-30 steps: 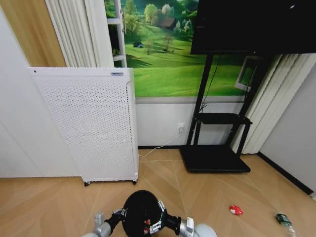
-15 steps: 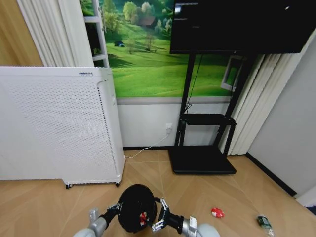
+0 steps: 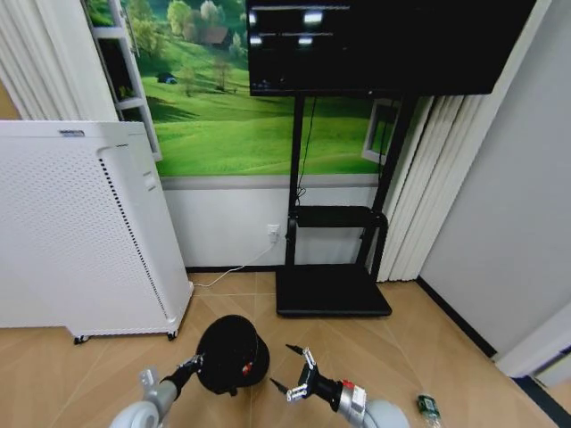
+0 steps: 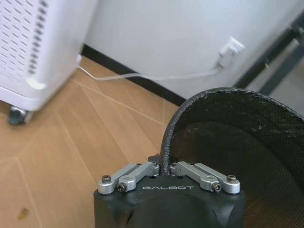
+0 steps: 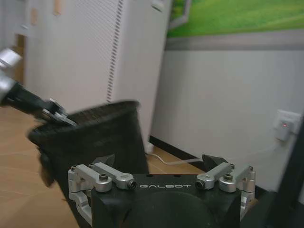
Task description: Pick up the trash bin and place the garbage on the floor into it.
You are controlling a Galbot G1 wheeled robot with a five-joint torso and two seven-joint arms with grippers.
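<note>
One gripper is doing the carrying: the left gripper (image 4: 166, 176) is pinching the rim of the trash bin (image 3: 228, 354), its fingers closed on the thin black mesh edge, and the bin is hanging near the robot's front, slightly left of centre, above the wood floor (image 3: 71, 374). Something red is lying inside the bin, visible through its mouth in the head view. The right gripper (image 3: 294, 376) is sitting just right of the bin, apart from it, with its fingers spread wide and nothing between them.

Two pieces of garbage are showing on the floor, a red one partly hidden behind the right arm's wrist and the greenish bottle (image 3: 428, 408), lying near the bottom edge and well off to the right of both grippers. That is the relation the coming move depends on: the bottle lies on the right arm's side, so the empty right gripper is clearly the nearer one, while the bin is waiting to its left. Its long axis seems to run roughly near-to-far, though it is too small to be sure. The white air purifier (image 3: 80, 241) is standing far left, clear of all this.
</note>
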